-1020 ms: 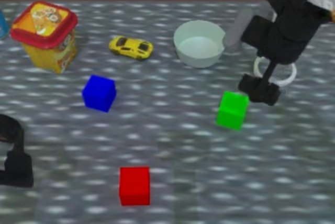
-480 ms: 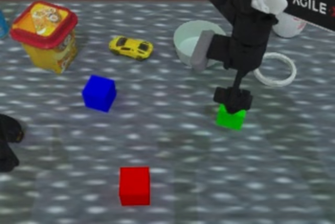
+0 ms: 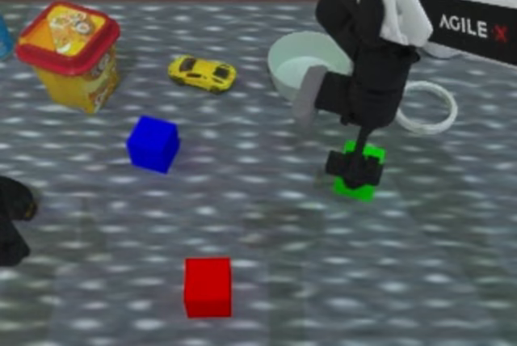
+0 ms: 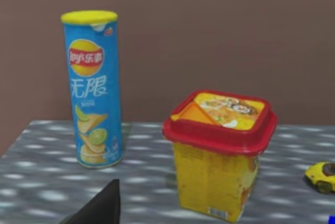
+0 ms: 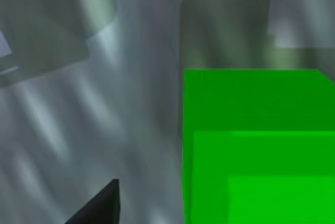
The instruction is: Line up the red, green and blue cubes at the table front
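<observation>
Nothing lined up yet. Right gripper point(image 3: 355, 166) sits on top of the matte bright green cube point(image 3: 359, 178); can't tell if it's clamped. Matte red cube point(image 3: 208, 286) is well front-left of green, deep blue cube point(image 3: 153, 143) far left. Left gripper point(image 3: 12, 229) parked.

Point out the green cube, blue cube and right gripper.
green cube point(image 3: 361, 190): top view, its front edge below the gripper.
blue cube point(image 3: 153, 143): top view, middle of its top face.
right gripper point(image 3: 355, 167): top view, between fingertips over the green cube.
</observation>
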### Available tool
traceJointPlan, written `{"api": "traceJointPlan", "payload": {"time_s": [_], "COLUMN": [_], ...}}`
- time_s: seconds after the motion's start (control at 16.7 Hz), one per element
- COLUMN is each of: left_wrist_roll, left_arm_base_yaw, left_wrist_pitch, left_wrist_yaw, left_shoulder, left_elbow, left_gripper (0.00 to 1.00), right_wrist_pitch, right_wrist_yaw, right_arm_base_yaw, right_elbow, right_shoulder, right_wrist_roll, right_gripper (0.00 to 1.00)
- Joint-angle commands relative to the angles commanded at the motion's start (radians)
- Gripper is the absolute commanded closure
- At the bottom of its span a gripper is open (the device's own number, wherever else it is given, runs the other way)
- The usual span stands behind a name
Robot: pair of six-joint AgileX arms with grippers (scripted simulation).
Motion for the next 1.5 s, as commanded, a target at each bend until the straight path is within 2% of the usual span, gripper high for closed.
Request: {"api": "traceJointPlan", "payload": {"time_s": [0.24,0.48,1.26,1.5], "left_wrist_roll": [0.000,0.000,0.000,0.000], "left_arm_base_yaw": [0.000,0.000,0.000,0.000], "left_wrist_pitch": [0.000,0.000,0.000,0.000], "left_wrist_yaw": [0.000,0.000,0.000,0.000], "left_shoulder": [0.000,0.000,0.000,0.000], "left_elbow": [0.000,0.000,0.000,0.000], "left_gripper": [0.00,0.00,0.00,0.00], "right_wrist_pitch": [0.133,0.142,0.142,0.142], "right_wrist_yaw": [0.001,0.001,0.001,0.001], "right_arm_base_yaw": [0.002,0.002,0.002,0.002], "right_elbow": [-0.082,-0.089,-0.089,-0.089], "right_shoulder": [0.049,0.055,0.055,0.055], "right_wrist_roll": [0.002,0.002,0.002,0.002], "right_gripper": [0.00,0.00,0.98,1.00]}}
